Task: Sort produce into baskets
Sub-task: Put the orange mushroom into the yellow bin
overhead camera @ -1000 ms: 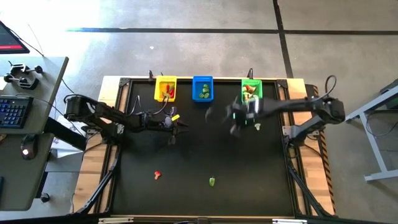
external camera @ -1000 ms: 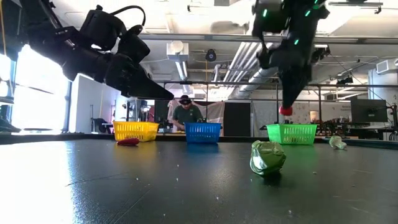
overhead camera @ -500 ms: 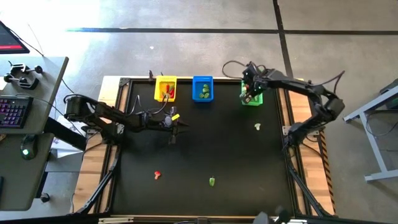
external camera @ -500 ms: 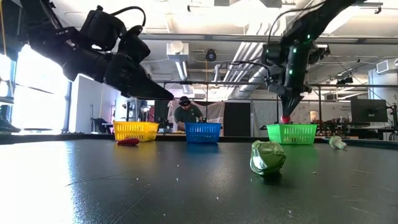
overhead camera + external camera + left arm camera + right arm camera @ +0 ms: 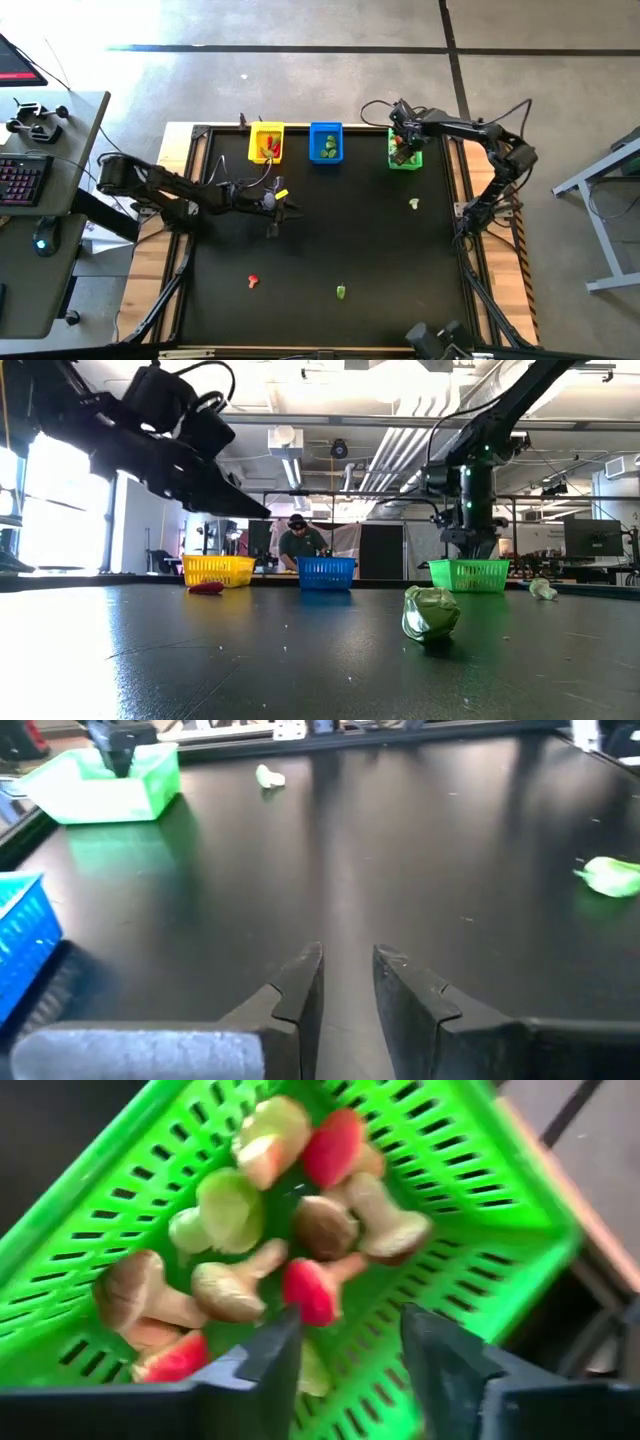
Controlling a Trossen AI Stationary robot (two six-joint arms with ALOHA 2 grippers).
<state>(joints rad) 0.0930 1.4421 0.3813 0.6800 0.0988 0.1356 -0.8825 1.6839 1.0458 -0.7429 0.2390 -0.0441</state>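
Three baskets stand along the far edge: yellow (image 5: 266,143), blue (image 5: 326,142) and green (image 5: 404,160). My right gripper (image 5: 350,1325) hangs open just above the green basket (image 5: 120,1190), which holds several mushroom pieces; a red-capped one (image 5: 310,1292) lies just beyond its fingertips. My left gripper (image 5: 348,965) hovers above the table at centre left (image 5: 293,208), open by a narrow gap, with nothing between its fingers. Loose produce rests on the table: a red mushroom (image 5: 253,281), a green piece (image 5: 341,292), a pale piece (image 5: 414,204) and a red chilli (image 5: 206,588) by the yellow basket.
The black table top has wide bare room in its middle and near part. Its wooden frame edge (image 5: 480,140) runs close behind the baskets. A desk with a keyboard (image 5: 20,180) stands left of the table. A person (image 5: 300,543) shows in the room beyond.
My right gripper has swung toward the far edge and come down over the green basket, carrying a red piece at its fingertips; that piece no longer shows there in the low view. My left arm has drawn back slightly toward the table's left edge.
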